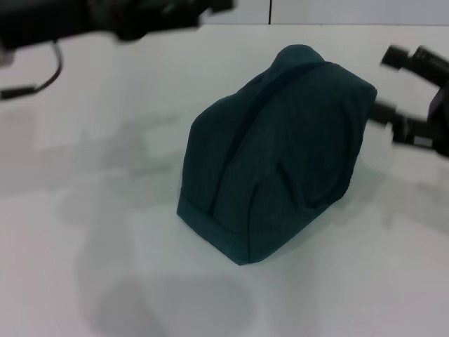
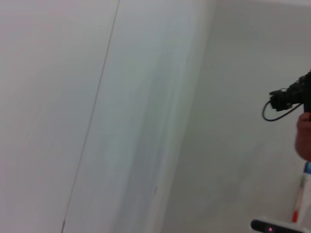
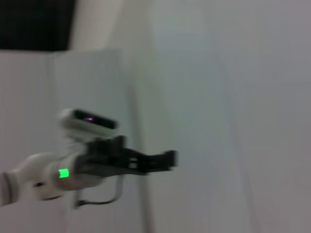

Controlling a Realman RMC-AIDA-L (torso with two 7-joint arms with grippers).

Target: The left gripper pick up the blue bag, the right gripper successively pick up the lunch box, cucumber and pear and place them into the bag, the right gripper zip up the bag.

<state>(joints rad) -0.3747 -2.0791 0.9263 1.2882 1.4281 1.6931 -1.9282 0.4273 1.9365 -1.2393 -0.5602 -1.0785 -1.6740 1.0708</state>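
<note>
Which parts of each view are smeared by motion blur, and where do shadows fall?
Head view: both pincers are smeared, the left pincer along the top edge, the right pincer at the right edge; the blue bag stays fairly sharp, with soft grey shadows on the table to its left and front. Right wrist view: the far arm is streaked. Left wrist view: mostly featureless pale surfaces.
</note>
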